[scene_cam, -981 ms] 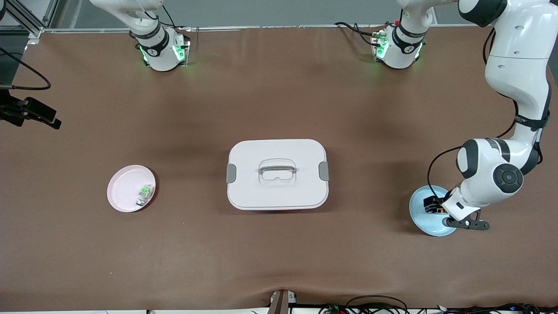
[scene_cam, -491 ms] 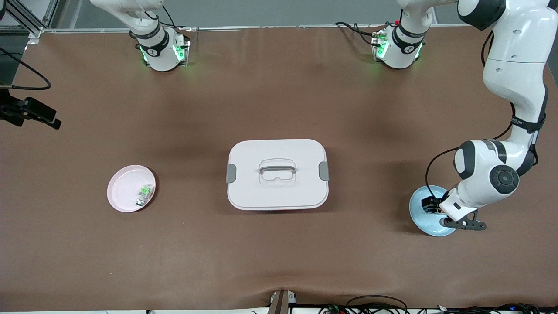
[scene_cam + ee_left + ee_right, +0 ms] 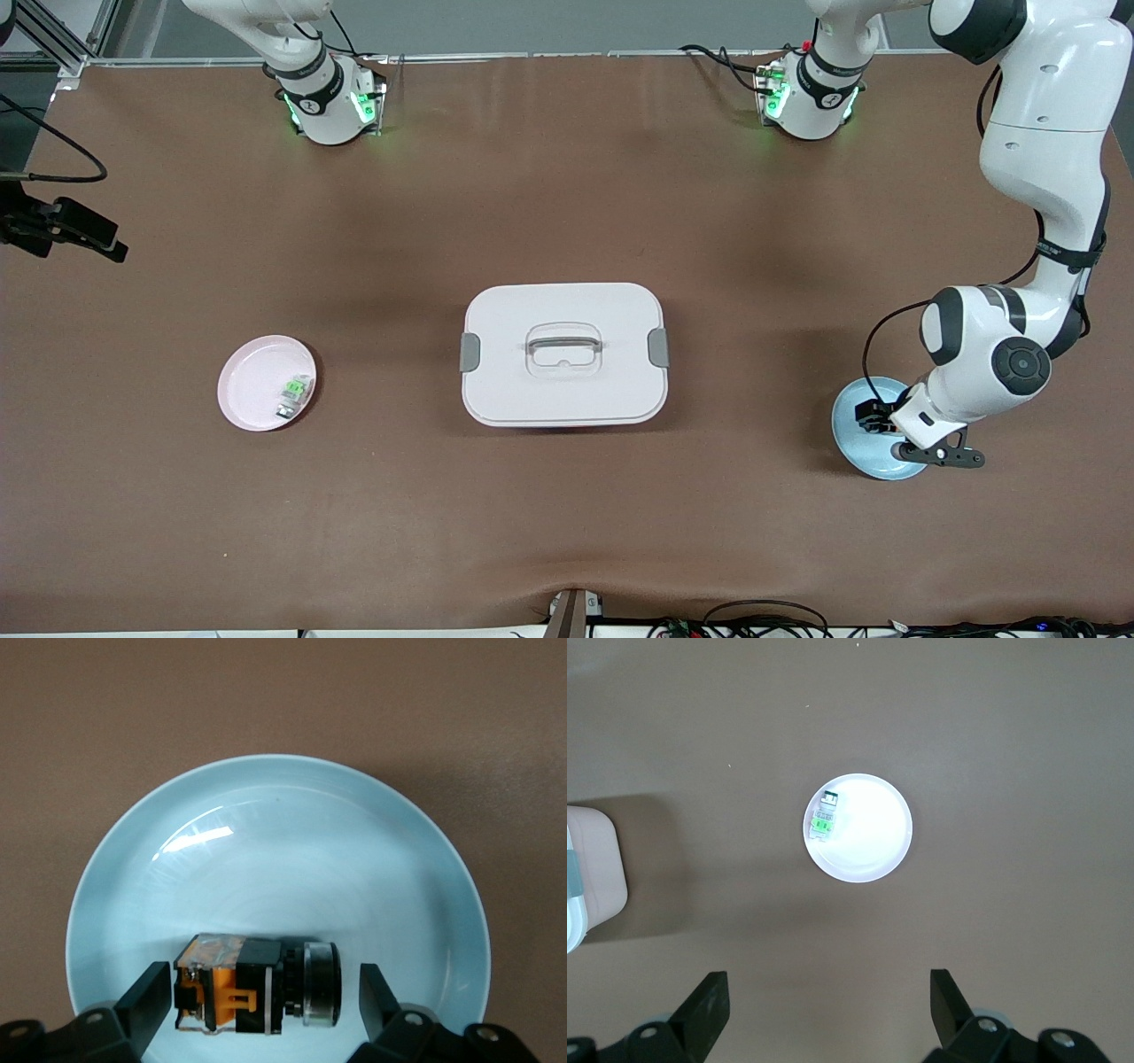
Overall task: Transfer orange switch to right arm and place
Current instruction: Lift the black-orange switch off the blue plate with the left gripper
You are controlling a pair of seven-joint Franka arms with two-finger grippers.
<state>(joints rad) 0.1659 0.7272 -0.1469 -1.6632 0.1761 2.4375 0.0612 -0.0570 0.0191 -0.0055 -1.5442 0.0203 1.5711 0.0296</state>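
Orange switch (image 3: 257, 985) in blue plate (image 3: 266, 815)

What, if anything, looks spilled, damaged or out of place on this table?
Nothing stands out. The orange switch lies on its side in the blue plate, between the open left end effector's fingers. The green switch lies in the pink plate; the white box is shut.

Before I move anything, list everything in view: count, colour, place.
orange switch: 1, black and orange, lying in the blue plate
blue plate: 1, pale blue, left arm's end of the table
green switch: 1, green and white, in the pink plate
pink plate: 1, right arm's end
lidded box: 1, white, grey latches, table middle
left gripper: open, fingers either side of the orange switch
right gripper: open, high over the pink plate, waiting
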